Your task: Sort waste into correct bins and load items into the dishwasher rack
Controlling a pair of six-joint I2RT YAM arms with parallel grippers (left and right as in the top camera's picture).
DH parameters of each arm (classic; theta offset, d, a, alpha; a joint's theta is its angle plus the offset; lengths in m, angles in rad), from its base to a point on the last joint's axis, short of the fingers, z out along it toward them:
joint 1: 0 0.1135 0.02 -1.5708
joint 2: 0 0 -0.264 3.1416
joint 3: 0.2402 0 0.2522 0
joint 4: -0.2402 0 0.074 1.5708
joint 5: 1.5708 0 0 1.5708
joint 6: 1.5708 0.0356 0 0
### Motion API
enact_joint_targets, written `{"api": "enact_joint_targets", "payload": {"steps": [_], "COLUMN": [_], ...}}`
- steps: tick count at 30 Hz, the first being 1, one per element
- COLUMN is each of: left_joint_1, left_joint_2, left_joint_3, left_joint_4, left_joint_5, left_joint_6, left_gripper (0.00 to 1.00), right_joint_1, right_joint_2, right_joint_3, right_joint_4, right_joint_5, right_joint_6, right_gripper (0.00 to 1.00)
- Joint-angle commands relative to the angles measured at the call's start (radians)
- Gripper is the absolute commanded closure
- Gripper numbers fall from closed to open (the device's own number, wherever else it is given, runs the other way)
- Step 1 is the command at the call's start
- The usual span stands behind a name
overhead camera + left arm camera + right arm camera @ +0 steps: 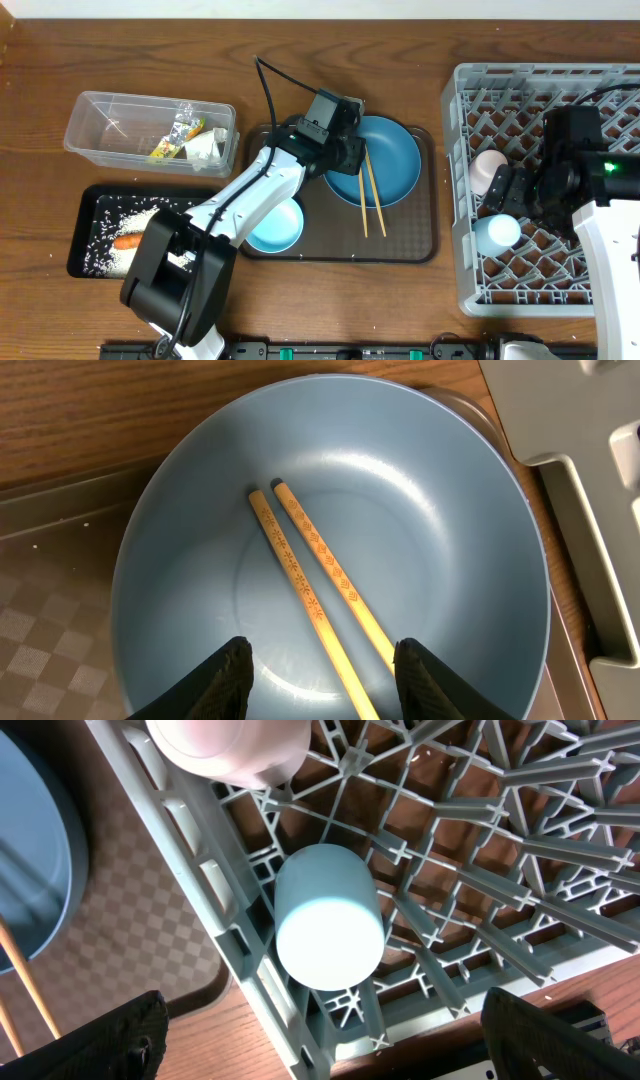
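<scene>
Two wooden chopsticks (300, 582), one blue plate (395, 150), one light blue bowl (275, 228), two cups, a pink cup (487, 168) and a light blue cup (497, 232), one grey rack (540, 75), one clear tub (100, 120), one black tray (85, 225), one brown serving tray (400, 245), one carrot (127, 241)

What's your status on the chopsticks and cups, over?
Left tool open over chopsticks on plate. Right tool open above blue cup in rack. Nothing in the way.
</scene>
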Motion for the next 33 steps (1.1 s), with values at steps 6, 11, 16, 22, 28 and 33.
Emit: {"api": "enact_joint_targets", "payload": {"steps": [6, 11, 16, 22, 28, 33], "left_joint_1": [0.005, 0.021, 0.075, 0.149, 0.202, 0.214], "left_joint_2": [-0.017, -0.028, -0.107, -0.198, -0.224, -0.220], "left_joint_3": [0.003, 0.003, 0.003, 0.003, 0.003, 0.001], "left_joint_4": [-0.006, -0.029, -0.110, -0.233, -0.464, -0.649], "left_joint_5": [-0.065, -0.150, -0.184, -0.291, -0.291, -0.292], "left_joint_6": [-0.006, -0.006, -0.007, -0.093, -0.135, -0.139], "left_gripper": [0.50, 0.51, 0.61, 0.61, 0.60, 0.60], "right_joint_1": [-0.002, -0.002, -0.002, -0.002, -0.002, -0.002], "right_joint_2": [-0.002, -0.002, -0.002, -0.002, -0.002, -0.002], "right_joint_3": [0.017, 0.017, 0.017, 0.017, 0.017, 0.017], "right_joint_4": [-0.001, -0.001, -0.001, -0.001, -0.001, -0.001], "right_joint_5": [0.010, 0.010, 0.010, 0.010, 0.010, 0.010], "right_joint_6": [0.002, 0.002, 0.002, 0.002, 0.002, 0.002], "right_gripper": [0.01, 0.01, 0.01, 0.01, 0.01, 0.01]}}
